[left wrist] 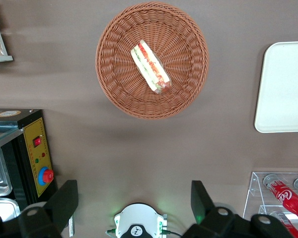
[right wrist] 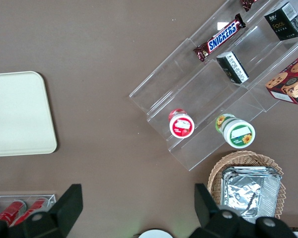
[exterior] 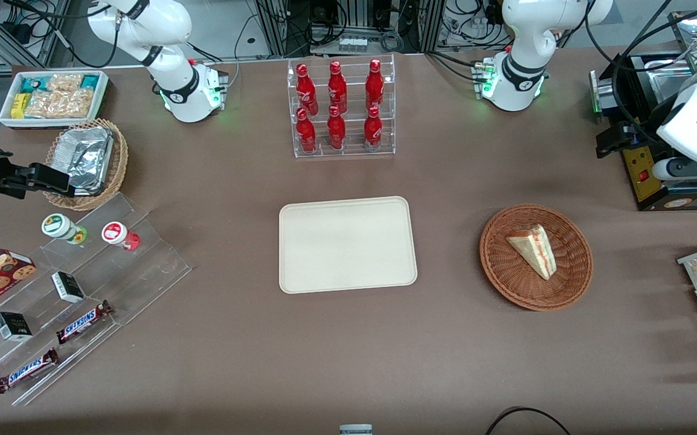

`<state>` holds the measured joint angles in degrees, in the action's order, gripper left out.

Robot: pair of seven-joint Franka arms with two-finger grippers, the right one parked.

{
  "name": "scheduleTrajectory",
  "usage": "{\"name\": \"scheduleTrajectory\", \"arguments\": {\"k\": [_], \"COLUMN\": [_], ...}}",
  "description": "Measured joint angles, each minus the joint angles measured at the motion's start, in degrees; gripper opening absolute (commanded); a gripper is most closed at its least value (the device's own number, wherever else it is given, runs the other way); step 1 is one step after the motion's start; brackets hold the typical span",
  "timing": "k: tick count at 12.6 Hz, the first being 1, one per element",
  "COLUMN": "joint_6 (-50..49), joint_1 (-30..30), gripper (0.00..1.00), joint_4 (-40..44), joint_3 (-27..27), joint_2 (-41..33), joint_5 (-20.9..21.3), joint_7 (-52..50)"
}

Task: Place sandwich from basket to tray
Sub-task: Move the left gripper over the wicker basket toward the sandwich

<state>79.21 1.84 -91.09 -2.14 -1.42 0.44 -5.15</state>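
While my claw (left wrist: 129, 203) hung spread and empty high over the brown bench (exterior: 348, 356), toward my own end and well apart from the work, the small triangular wedge sandwich of pale bread with red and green filling (exterior: 533, 249) lay in the round reddish-brown woven wicker basket (exterior: 572, 284). The flat cream-beige rectangular plastic tray (exterior: 347, 244) sat bare beside the basket, toward the parked arm's end.

Risks as I judged them: the wedge was soft, so a hard pinch could crush it or squeeze filling out. A finger catching the wicker rim could drag the light basket.

My wrist view showed the filling edge plainly and both fingers (left wrist: 64, 201) apart; the front view showed the bread's broad face, a reddish strip of filling and the whole tray.
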Motion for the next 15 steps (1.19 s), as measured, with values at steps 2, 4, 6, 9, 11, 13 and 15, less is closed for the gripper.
{"name": "scheduleTrajectory", "arguments": {"k": [2, 4, 6, 9, 11, 13, 15], "joint_6": [0.4, 0.9, 2.1, 4.9, 6.6, 9.5, 13.5], "joint_1": [0.0, 0.0, 0.0, 0.0, 0.0, 0.0, 0.0], "gripper": [1.00, 1.00, 1.00, 1.00, 1.00, 1.00, 1.00], "joint_4": [0.0, 0.0, -0.2, -1.7, -2.7, -4.4, -7.5], "joint_3": [0.0, 0.1, 0.2, 0.3, 0.3, 0.3, 0.3], "joint_2": [0.0, 0.0, 0.3, 2.2, 4.2, 5.5, 5.9], "joint_5": [0.0, 0.1, 0.1, 0.1, 0.1, 0.1, 0.1], "joint_7": [0.0, 0.0, 0.0, 0.0, 0.0, 0.0, 0.0]}}
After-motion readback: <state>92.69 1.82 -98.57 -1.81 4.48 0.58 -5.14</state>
